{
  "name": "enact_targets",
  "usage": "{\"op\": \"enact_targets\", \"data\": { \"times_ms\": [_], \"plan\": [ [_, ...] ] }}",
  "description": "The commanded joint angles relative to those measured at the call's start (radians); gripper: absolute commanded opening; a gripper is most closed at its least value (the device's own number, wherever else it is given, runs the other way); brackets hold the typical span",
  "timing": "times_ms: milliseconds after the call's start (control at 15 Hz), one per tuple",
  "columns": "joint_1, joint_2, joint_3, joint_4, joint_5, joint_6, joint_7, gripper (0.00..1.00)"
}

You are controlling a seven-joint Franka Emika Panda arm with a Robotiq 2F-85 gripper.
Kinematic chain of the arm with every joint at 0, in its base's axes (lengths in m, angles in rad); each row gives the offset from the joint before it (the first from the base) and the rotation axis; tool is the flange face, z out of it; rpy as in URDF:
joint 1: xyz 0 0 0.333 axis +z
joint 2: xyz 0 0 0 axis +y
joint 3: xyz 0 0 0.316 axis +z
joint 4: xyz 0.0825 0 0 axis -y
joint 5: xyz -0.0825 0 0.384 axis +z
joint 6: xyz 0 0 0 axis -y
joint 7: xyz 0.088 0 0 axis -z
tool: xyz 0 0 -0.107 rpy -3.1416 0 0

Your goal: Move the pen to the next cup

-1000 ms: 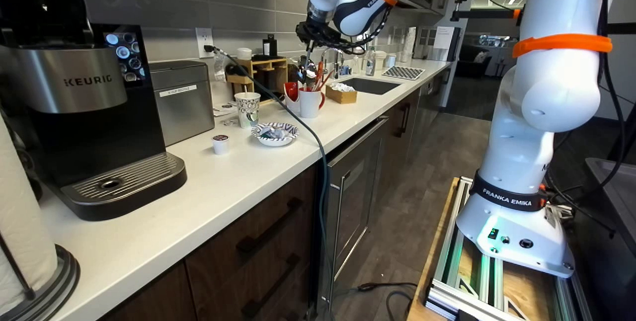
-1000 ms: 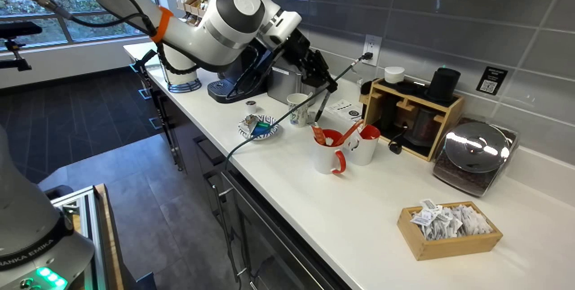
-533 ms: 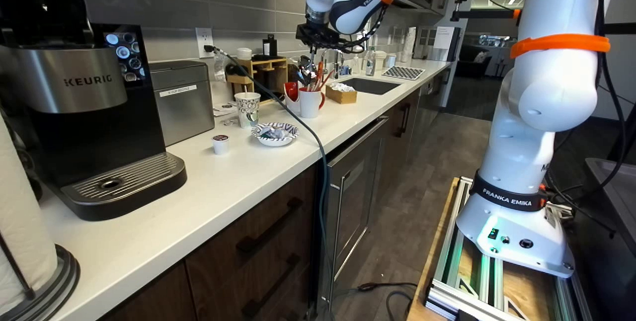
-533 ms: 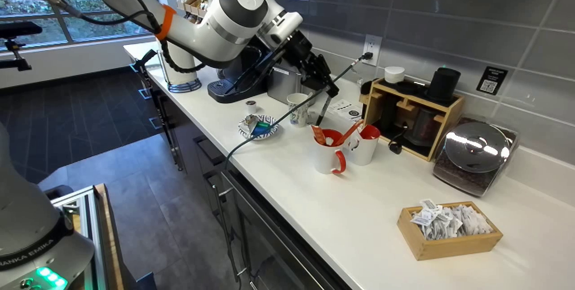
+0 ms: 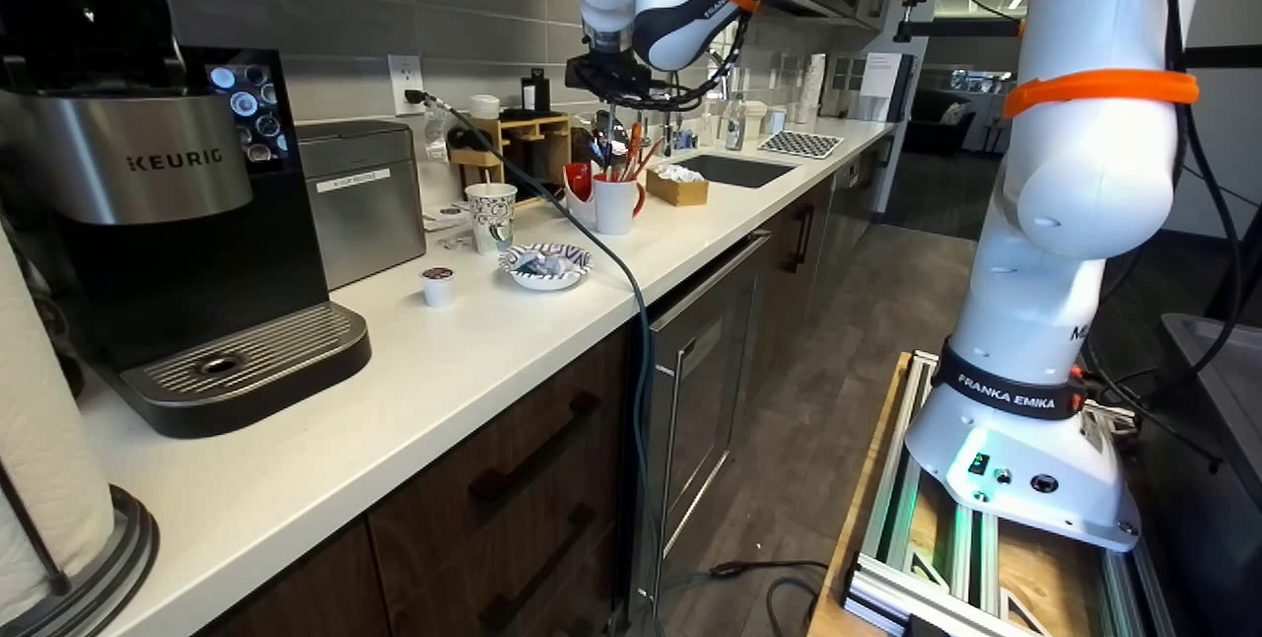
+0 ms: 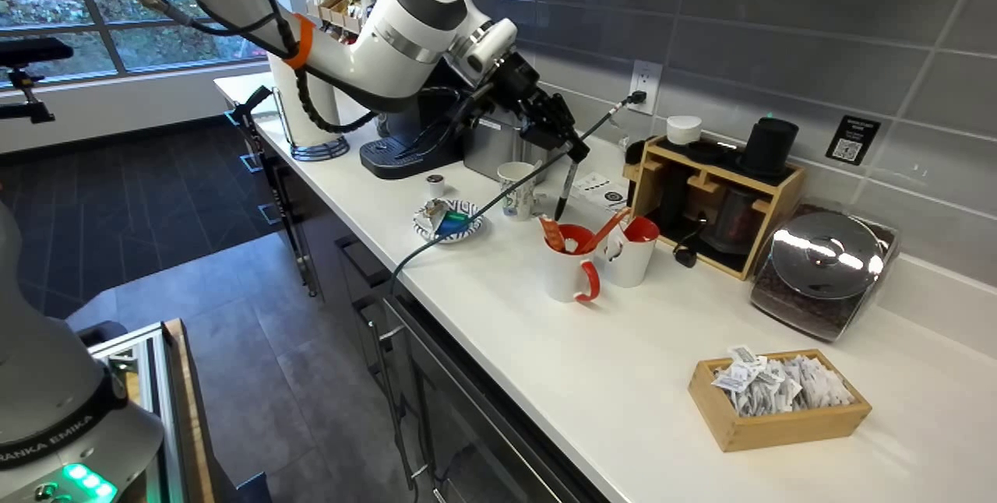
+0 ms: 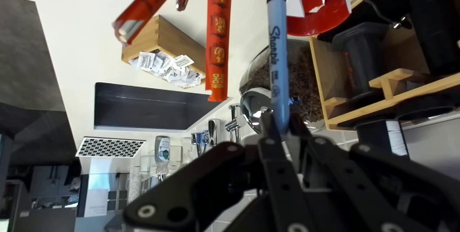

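My gripper (image 6: 578, 151) is shut on a grey-blue Sharpie pen (image 7: 279, 52) with its black cap pointing down. The pen (image 6: 568, 184) is slightly tilted and hangs close to two white mugs with red insides. One mug (image 6: 567, 273), with a red handle, holds red chopstick packets (image 7: 217, 38). The other mug (image 6: 629, 262) stands beside it, nearer the wall; its red inside (image 7: 316, 20) shows in the wrist view. The pen's cap overlaps the space between the mugs in the wrist view. I cannot tell whether the cap is above or behind the rims.
A patterned paper cup (image 6: 514, 191) and a bowl of packets (image 6: 459, 232) stand near the mugs. A cable (image 6: 498, 198) crosses above the counter. A wooden organizer (image 6: 716, 199), a lidded bean container (image 6: 826, 269) and a box of sachets (image 6: 779, 402) stand further along.
The arm has shifted and turned slightly. In an exterior view my fingers have stayed in about the same place. The pen hangs more upright and stays held; the mugs have not moved.
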Motion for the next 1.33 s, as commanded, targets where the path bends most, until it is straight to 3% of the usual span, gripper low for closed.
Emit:
{"op": "enact_targets", "data": {
  "times_ms": [0, 333, 467, 733, 933, 1000, 1133, 1200, 1267],
  "plan": [
    [-0.015, 0.042, 0.044, 0.042, -0.037, -0.096, 0.035, 0.03],
    [-0.021, 0.070, 0.064, 0.064, -0.023, -0.177, 0.027, 0.03],
    [-0.024, 0.080, 0.069, 0.073, -0.014, -0.182, 0.016, 0.38],
    [-0.037, 0.085, 0.079, 0.079, 0.022, -0.164, -0.010, 0.68],
    [-0.068, 0.042, 0.100, 0.031, 0.127, 0.002, -0.090, 0.90],
    [-0.067, 0.026, 0.103, 0.015, 0.137, 0.058, -0.116, 0.97],
    [-0.065, -0.005, 0.101, -0.028, 0.116, 0.179, -0.164, 1.00],
    [-0.050, 0.048, 0.087, 0.042, 0.103, 0.097, -0.123, 0.96],
    [-0.050, 0.036, 0.089, 0.028, 0.104, 0.134, -0.140, 1.00]
  ]
}}
